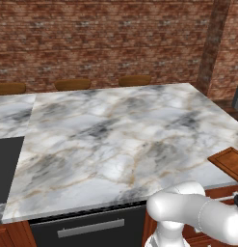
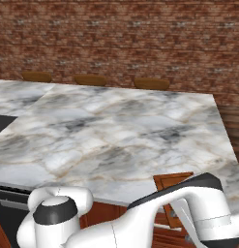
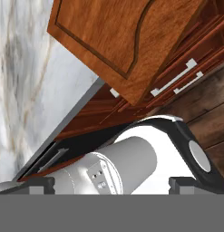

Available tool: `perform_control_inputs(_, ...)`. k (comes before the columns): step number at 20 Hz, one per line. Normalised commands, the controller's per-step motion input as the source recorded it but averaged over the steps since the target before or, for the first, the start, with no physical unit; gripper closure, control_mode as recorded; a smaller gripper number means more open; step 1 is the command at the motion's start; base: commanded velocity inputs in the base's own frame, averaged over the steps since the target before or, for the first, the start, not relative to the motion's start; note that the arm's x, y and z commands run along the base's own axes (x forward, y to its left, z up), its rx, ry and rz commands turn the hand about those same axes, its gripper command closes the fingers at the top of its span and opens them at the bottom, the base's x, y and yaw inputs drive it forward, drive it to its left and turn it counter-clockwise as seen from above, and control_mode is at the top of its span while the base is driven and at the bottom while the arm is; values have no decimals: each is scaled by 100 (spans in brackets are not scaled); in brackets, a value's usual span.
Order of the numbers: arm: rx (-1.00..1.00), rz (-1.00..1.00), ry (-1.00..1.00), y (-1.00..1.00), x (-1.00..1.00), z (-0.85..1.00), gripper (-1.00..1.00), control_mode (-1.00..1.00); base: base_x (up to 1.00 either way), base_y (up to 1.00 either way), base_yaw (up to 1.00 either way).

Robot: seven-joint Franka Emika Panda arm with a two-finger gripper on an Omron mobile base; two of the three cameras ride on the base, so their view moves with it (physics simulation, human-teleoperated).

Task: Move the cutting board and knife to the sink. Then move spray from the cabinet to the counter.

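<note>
Pincer tips (image 3: 111, 185) are seen as two small dark stubs at the bottom corners of the hand view, set far apart with nothing between them, so the pincer is released and grasps nothing. Between and above those tips, part of the robot's own body is seen.

The cutting board (image 3: 111, 38), reddish-brown with a darker groove inside its rim, is shown in the upper centre of the hand view; one corner is seen projecting past the dark edge of the counter (image 3: 22, 81), whose marble fills the left side of that frame. In the left base view the same board (image 1: 230, 163) is found at the right edge, at mid-height, lying on the near right part of the counter (image 1: 115, 135). In the right base view it (image 2: 173, 181) appears at the lower centre, at the counter's (image 2: 116, 131) near edge, partly covered by the white arm in front of it.

Below the board in the hand view, wooden cabinet fronts (image 3: 145, 99) with slim silver bar handles (image 3: 174, 78) are seen, and a dark wooden floor (image 3: 208, 113) lies at the right.

A black flat patch (image 1: 6, 166) is set into the worktop at the left edge of the left base view. Under the counter's front edge a dark appliance front with a silver handle (image 1: 90, 227) is visible. Three brown stool seats (image 1: 72, 84) are lined along the far side, before a red brick wall (image 1: 101, 38).
</note>
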Motion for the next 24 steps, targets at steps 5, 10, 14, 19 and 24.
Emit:
perform_control_inputs(5,13,-19,-23,0,0,-13,-100,-100,0,0,0)
perform_control_inputs(10,2,-17,-22,0,0,-13,-100,-100,0,0,0)
perform_control_inputs(14,0,-12,-21,0,3,-26,-100,-100,0,0,0)
perform_control_inputs(19,0,-10,-18,3,26,-33,-100,-100,0,0,0)
perform_control_inputs(24,0,-10,-19,1,33,-24,-100,-100,0,0,0)
